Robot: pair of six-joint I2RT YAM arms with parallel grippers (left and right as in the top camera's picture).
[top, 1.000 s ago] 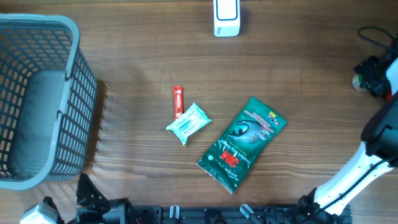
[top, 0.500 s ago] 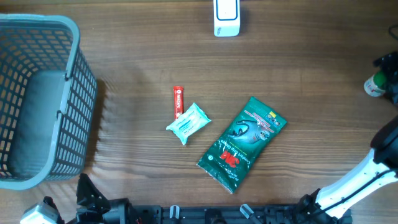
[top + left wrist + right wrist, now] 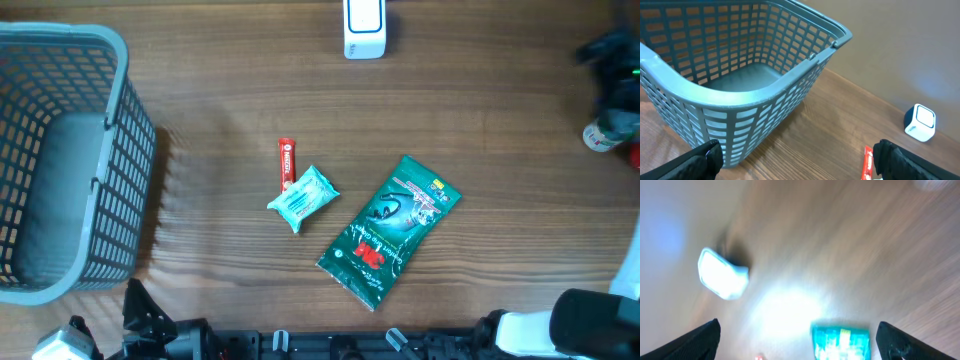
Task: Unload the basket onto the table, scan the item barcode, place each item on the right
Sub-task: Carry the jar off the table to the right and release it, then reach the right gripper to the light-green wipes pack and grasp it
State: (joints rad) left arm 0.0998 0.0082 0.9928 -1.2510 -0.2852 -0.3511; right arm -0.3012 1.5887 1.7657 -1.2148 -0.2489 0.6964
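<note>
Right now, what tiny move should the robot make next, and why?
Probably swing the right gripper down toward the green packet. It is open and holds nothing, that packet lies nearer the right arm than the wipes pack or red stick, and the white scanner stands beyond them.

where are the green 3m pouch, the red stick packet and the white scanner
green 3M pouch (image 3: 390,231), overhead view, middle of its printed face
red stick packet (image 3: 286,163), overhead view, middle of its length
white scanner (image 3: 364,28), overhead view, centre of its top face

White right arm (image 3: 590,325), black at its joints — fingers (image 3: 897,160) matte black.
</note>
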